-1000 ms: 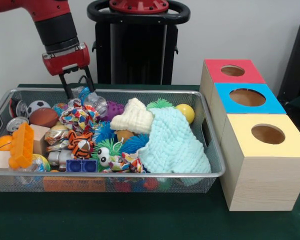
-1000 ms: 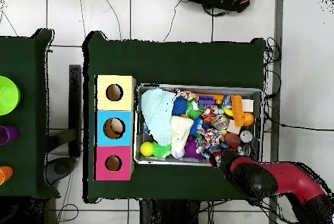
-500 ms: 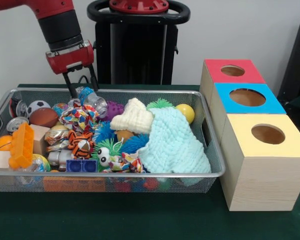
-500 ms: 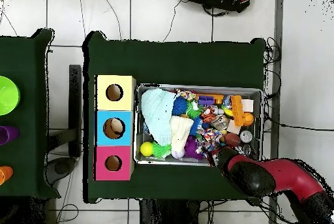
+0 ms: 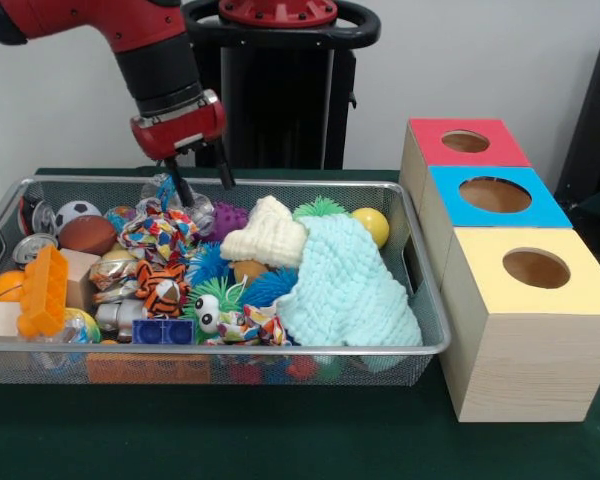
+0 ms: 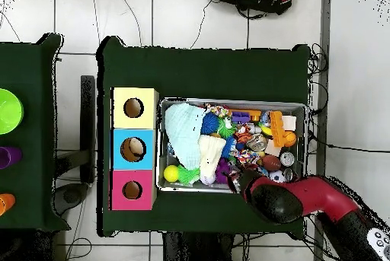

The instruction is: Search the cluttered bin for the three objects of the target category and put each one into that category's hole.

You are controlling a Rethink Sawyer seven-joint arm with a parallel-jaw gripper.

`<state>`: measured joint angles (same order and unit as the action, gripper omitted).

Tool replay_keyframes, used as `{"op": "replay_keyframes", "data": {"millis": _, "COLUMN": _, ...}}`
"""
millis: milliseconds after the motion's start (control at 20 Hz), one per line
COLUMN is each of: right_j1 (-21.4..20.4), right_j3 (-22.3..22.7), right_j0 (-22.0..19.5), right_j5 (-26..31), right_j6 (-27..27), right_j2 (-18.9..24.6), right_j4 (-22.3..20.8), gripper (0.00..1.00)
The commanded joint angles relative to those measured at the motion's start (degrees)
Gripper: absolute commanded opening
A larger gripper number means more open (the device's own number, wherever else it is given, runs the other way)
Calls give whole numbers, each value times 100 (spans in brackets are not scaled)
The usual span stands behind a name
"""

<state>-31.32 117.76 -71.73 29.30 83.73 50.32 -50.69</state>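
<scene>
The end effector (image 5: pixel 202 178) hangs over the far rim of the wire bin (image 5: pixel 220 350), its 2 black fingers (image 5: pixel 223 167) spread apart and holding nothing; the left one dips toward a clear crinkly ball (image 5: pixel 192 207), and contact cannot be told. It has shifted rightward along the far rim since 1 second ago, when it stood nearer the bin's left corner.

Nearest the camera, bare green tabletop (image 5: pixel 280 440) runs open along the bin's front wall. Inside, the left half is packed tight: an orange block (image 5: pixel 43 290), a blue brick (image 5: pixel 164 331), a tiger-striped toy (image 5: pixel 161 285), a knotted rope toy (image 5: pixel 157 236), a brown ball (image 5: pixel 87 234). A teal knitted cloth (image 5: pixel 348 285) fills the right half, a cream cloth (image 5: pixel 267 235) just beside it, a yellow ball (image 5: pixel 372 224) behind at the far wall.

Right of the bin, 3 boxes stand touching in a row: yellow-topped box (image 5: pixel 525 325) nearest, then blue-topped box (image 5: pixel 492 196), then red-topped box (image 5: pixel 464 143), each hole clear above.
</scene>
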Motion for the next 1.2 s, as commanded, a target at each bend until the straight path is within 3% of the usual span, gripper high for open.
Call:
{"op": "replay_keyframes", "data": {"millis": 50, "right_j1": 212, "right_j3": 82, "right_j0": 393, "right_j5": -244, "right_j6": -357, "right_j2": -374, "right_j4": -724, "gripper": 100}}
{"op": "replay_keyframes", "data": {"millis": 250, "right_j1": 427, "right_j3": -60, "right_j0": 529, "right_j5": -517, "right_j6": -223, "right_j2": -607, "right_j4": -1081, "gripper": 100}}
{"op": "replay_keyframes", "data": {"millis": 500, "right_j1": 349, "right_j3": 7, "right_j0": 456, "right_j5": -535, "right_j6": -281, "right_j2": -613, "right_j4": -1058, "gripper": 100}}
{"op": "replay_keyframes", "data": {"millis": 650, "right_j1": 56, "right_j3": 146, "right_j0": 307, "right_j5": -298, "right_j6": -476, "right_j2": -401, "right_j4": -757, "gripper": 100}}
{"op": "replay_keyframes", "data": {"millis": 900, "right_j1": -788, "right_j3": 450, "right_j0": -60, "right_j5": 308, "right_j6": -876, "right_j2": 172, "right_j4": 89, "gripper": 100}}
{"op": "replay_keyframes", "data": {"millis": 1200, "right_j1": -1642, "right_j3": 636, "right_j0": -179, "right_j5": 517, "right_j6": -864, "right_j2": 571, "right_j4": 755, "gripper": 100}}
